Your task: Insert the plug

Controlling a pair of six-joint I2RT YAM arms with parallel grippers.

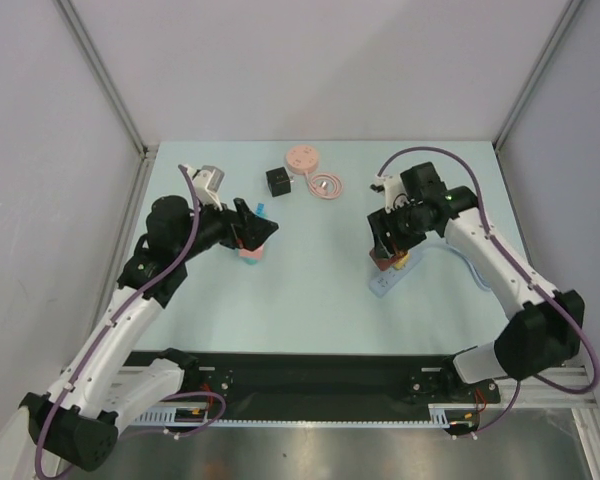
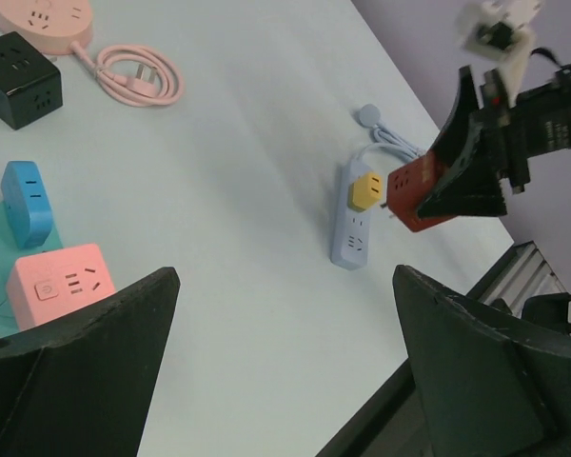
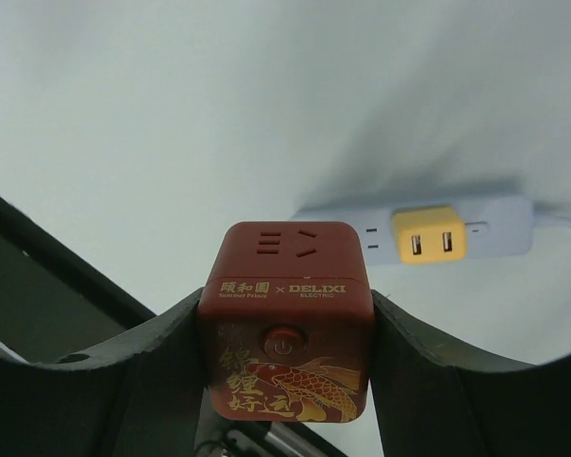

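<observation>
Right wrist: glossy red cube plug (image 3: pixel 285 319)

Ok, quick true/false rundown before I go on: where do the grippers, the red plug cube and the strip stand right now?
1. The right gripper is shut on the red cube. True.
2. The red cube is already seated in the power strip. False: it is held clear of the strip, not plugged in.
3. The left gripper is open and holds nothing. True.
4. The yellow adapter lies loose on the table. False: it sits on the power strip.
5. The black cube lies beside the power strip. False: it is far from it, next to the pink round socket.
</observation>
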